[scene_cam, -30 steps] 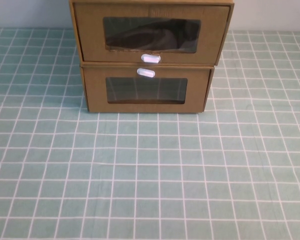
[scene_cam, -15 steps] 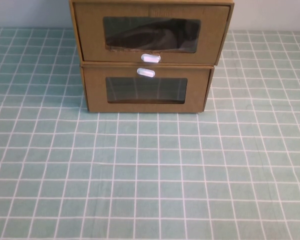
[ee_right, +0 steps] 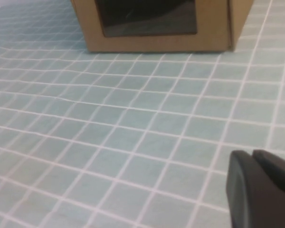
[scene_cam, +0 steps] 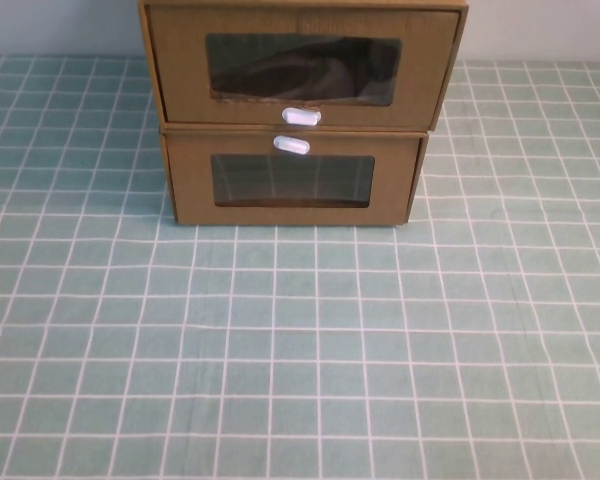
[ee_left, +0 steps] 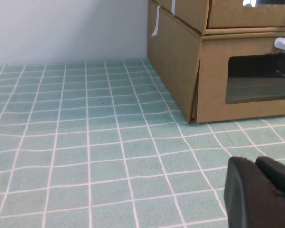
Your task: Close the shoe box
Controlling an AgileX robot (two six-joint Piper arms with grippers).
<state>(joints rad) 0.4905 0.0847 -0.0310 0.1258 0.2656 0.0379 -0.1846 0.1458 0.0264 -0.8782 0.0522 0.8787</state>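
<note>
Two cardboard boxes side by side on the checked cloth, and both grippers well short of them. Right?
Not side by side: the high view shows the shoe box stacked on the other box. Left gripper and right gripper are indeed short of them, over the cloth.

A second cardboard box [scene_cam: 292, 180] sits on a teal checked tablecloth [scene_cam: 280, 340] against a pale wall [ee_left: 66, 28].

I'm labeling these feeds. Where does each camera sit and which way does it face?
High: raised on the robot's side, angled down at the stacked shoe box and lower box; almost no robot shows.
Left wrist: low over the cloth, facing the boxes' corner; left gripper shows.
Right wrist: low, facing the lower box; right gripper shows.
All share the lower box.
</note>
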